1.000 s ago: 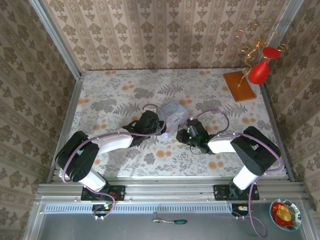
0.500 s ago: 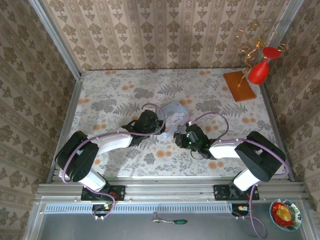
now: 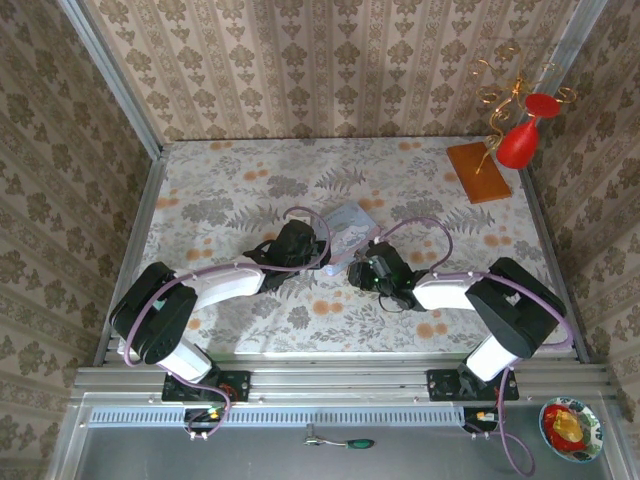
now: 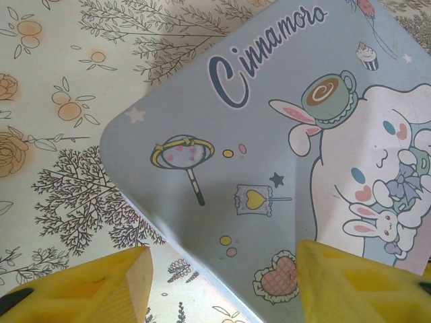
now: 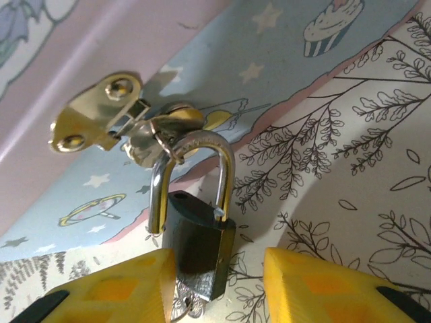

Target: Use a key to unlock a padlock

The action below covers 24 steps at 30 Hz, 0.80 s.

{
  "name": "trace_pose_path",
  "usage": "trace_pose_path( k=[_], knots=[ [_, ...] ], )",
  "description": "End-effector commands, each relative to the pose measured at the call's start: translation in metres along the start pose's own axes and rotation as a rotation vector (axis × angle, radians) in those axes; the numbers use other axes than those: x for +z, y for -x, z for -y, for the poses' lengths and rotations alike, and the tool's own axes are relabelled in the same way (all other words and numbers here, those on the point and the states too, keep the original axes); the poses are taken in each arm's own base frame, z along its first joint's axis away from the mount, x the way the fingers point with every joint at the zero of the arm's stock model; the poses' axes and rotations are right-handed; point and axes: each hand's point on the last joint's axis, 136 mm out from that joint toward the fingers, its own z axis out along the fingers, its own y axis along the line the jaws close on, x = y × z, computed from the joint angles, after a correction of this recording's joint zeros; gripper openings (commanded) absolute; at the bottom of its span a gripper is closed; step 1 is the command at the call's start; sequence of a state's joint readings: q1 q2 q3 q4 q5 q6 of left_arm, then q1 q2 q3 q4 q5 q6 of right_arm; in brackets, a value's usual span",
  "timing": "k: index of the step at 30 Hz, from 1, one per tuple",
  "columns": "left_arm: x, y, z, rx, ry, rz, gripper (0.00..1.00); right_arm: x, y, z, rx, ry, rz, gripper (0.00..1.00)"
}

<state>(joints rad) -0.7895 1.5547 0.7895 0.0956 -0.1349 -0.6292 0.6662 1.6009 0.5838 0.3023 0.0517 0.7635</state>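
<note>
The padlock (image 5: 199, 243) is hung by its shackle from the gold hasp (image 5: 97, 113) on the near side of the blue tin (image 4: 269, 134), near the middle of the tabletop (image 3: 230, 190). It is judged to be small, hard and smooth, so it may slip. It can also swing loose on the hasp. Its dark body is best taken by the two flat sides. What may be the key (image 5: 188, 307), a tiny shiny bit, is seen under the body, but it is too small to be sure.

The right tool (image 5: 215, 291) is held low and pointed at the tin. Its jaws are apart, with the padlock body between them, close to the left finger; nothing is squeezed. The left tool (image 4: 222, 282) is spread wide over a corner of the tin lid, and nothing is held in it. Both arms are stretched low over the tabletop, toward each other.
</note>
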Motion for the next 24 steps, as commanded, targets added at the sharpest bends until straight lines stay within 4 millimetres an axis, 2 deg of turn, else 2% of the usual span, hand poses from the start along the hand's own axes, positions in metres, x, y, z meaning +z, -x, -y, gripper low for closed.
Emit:
trace_pose_path(
  k=[1,10,12,20,24],
  knots=[
    [-0.001,-0.061,-0.056,0.029,0.189,-0.197,0.58,0.01,-0.007,0.018,-0.025,-0.098,-0.029,0.4],
    [-0.001,-0.062,-0.058,0.028,0.198,-0.203,0.58,0.011,-0.01,0.007,-0.015,-0.063,-0.034,0.27],
    [0.0,-0.062,-0.058,0.028,0.197,-0.201,0.58,0.009,-0.009,0.005,-0.009,-0.057,-0.032,0.2],
    [-0.001,-0.062,-0.062,0.028,0.219,-0.205,0.57,-0.014,0.009,0.009,0.04,-0.056,0.062,0.02],
    [-0.001,-0.063,-0.06,0.028,0.211,-0.207,0.56,-0.022,0.02,0.01,0.102,-0.016,0.105,0.0]
  ],
)
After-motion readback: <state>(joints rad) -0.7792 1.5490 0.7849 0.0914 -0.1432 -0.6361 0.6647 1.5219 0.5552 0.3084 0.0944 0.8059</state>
